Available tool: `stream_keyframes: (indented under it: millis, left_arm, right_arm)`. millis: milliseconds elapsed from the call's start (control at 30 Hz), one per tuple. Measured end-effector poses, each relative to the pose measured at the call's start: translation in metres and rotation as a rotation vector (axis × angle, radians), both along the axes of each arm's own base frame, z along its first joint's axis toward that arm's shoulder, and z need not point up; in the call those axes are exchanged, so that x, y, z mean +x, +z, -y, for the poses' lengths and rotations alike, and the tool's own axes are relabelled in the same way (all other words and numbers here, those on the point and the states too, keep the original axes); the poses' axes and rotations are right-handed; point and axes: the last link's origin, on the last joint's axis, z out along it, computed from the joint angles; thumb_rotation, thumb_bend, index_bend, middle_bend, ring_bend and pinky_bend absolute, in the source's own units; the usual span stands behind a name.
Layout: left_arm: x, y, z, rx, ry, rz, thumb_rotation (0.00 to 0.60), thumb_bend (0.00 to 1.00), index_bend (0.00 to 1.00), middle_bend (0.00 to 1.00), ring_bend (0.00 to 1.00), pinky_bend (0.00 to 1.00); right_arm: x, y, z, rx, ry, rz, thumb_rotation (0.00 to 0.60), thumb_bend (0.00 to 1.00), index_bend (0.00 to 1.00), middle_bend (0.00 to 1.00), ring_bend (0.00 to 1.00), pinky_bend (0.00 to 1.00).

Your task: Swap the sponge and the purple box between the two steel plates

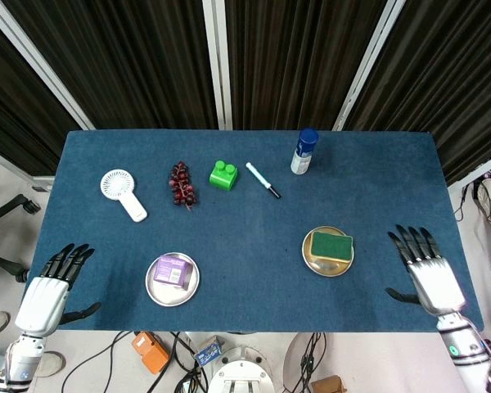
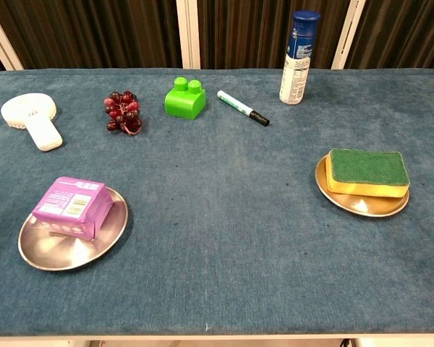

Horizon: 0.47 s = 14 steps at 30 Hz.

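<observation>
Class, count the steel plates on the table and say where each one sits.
2. The left steel plate is near the front edge, holding the purple box. The right steel plate is front right, holding the sponge. Nothing appears hidden.

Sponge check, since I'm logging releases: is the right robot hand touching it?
Apart. The head view shows blue cloth between the right robot hand and the sponge on its plate.

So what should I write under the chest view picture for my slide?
Sponge on the right steel plate, purple box on the left steel plate, no hands showing.
</observation>
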Motion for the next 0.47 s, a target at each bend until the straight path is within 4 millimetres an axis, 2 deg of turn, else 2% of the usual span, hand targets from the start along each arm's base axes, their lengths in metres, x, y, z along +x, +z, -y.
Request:
stream_keyframes:
  millis: [100,200,333,467]
  left_arm:
    - [-0.009,0.002,0.007,0.029,-0.001,-0.005,0.600,0.06,0.09,0.08,0.03,0.11]
    - [-0.020,0.003,0.015,0.055,0.008,-0.011,0.600,0.06,0.09,0.08,0.03,0.10]
    - [-0.031,0.003,0.018,0.055,0.043,0.008,0.600,0.06,0.09,0.08,0.03,0.10]
    - [-0.034,0.006,0.016,0.062,0.053,-0.024,0.600,0.06,0.09,0.08,0.03,0.10]
  right_arm:
    - [-0.018,0.017,-0.044,-0.078,-0.074,-0.019,0.502,0.18,0.00,0.00,0.00,0.03]
    - [-0.027,0.027,-0.069,-0.108,-0.087,-0.034,0.502,0.18,0.00,0.00,0.00,0.03]
    - [-0.029,0.033,-0.076,-0.127,-0.090,-0.011,0.503,0.18,0.00,0.00,0.00,0.03]
    - [-0.032,0.033,-0.074,-0.116,-0.099,-0.013,0.504,0.18,0.00,0.00,0.00,0.03]
